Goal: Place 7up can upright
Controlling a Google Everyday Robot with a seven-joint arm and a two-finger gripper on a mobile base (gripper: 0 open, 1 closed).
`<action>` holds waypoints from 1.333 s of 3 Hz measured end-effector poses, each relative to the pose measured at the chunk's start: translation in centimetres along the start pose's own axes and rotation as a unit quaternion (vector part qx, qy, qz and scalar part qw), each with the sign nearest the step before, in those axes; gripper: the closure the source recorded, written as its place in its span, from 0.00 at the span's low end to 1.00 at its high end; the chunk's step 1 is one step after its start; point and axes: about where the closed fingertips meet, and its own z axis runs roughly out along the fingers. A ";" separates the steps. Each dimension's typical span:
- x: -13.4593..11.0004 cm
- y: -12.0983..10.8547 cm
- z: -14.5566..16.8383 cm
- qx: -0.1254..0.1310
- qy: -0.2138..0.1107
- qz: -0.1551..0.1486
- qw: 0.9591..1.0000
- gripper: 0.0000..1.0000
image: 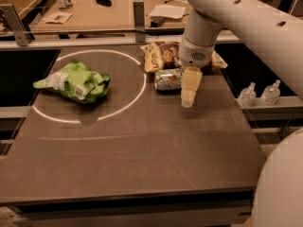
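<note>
The 7up can, silver and pale green, lies on its side on the dark table, just right of the white circle line and in front of the chip bag. My gripper hangs from the white arm, points down at the table, and stands at the can's right end, covering that end. I cannot tell whether it touches the can.
A bright green snack bag lies inside the white circle at the left. A brown and yellow chip bag lies behind the can. Two small clear bottles stand off the table's right edge. A metal rail runs along the back.
</note>
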 end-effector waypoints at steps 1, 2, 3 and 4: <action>-0.9 1.0 -0.9 0.007 0.005 -0.012 1.000 0.00; -1.1 1.1 -1.0 0.014 0.014 -0.018 1.000 0.00; -0.8 0.2 -0.8 0.026 0.002 0.003 1.000 0.00; -0.7 -1.0 -0.4 0.043 0.002 0.022 0.999 0.00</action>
